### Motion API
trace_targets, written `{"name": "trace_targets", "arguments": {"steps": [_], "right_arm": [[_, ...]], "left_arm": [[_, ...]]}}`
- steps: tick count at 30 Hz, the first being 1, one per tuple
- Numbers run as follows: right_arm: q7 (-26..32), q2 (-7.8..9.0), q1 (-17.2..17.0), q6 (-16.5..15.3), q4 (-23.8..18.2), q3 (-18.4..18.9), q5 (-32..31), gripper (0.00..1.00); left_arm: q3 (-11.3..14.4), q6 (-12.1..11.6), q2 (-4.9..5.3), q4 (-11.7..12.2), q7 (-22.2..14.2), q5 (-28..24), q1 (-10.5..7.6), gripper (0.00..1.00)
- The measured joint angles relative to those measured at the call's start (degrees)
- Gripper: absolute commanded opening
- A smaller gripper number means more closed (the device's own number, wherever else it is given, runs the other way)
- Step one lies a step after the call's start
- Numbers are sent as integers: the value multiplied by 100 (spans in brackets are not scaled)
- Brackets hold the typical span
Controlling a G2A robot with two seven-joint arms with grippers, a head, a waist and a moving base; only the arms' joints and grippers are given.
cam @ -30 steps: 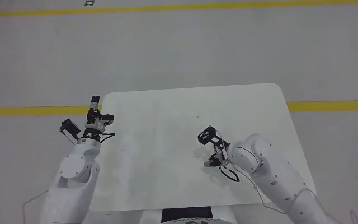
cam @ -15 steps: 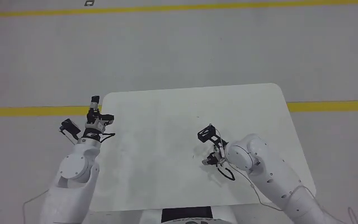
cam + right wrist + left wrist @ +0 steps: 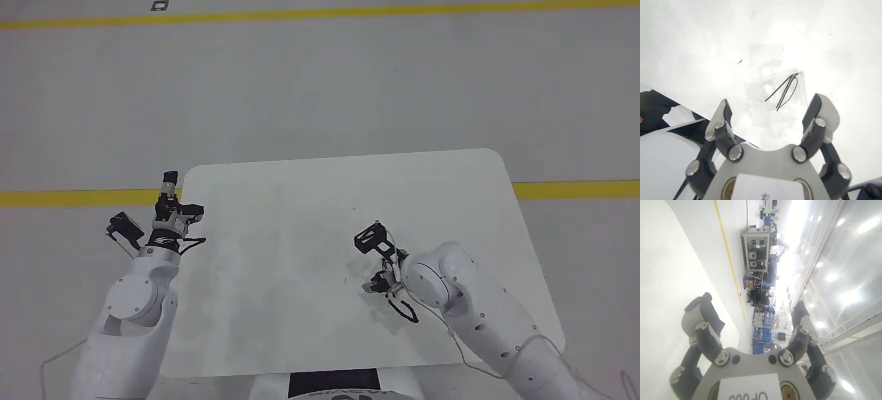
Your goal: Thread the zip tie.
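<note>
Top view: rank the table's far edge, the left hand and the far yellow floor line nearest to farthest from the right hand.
1. Table's far edge, ahead of the right hand.
2. Left hand, at the table's left edge.
3. Far yellow floor line, beyond the table.

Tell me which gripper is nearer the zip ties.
Right. The right gripper hangs open just over the zip ties; the left gripper sits at the left edge of the table.

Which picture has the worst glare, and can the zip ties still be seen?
Left wrist view: ceiling lights flare hardest. Right wrist view: the table glares white and the clear box is faint, but the black zip ties stand out. Top view: even light.
</note>
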Motion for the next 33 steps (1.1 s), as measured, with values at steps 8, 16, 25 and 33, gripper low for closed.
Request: {"name": "trace_targets", "arguments": {"steps": [8,16,25,33], "right_arm": [[87,-14,-16,85,-67,-23,-151,44],[82,-35,-18,90,67,-47,-167,33],[44,-76,23,109,280,-139,-251,32],[35,-128,131,136,530,-226,-240,31]], "left_arm": [[0,0,0,0,0,0,0,100],[0,0,0,0,0,0,0,100],[0,0,0,0,0,0,0,100],[0,0,0,0,0,0,0,100]]}}
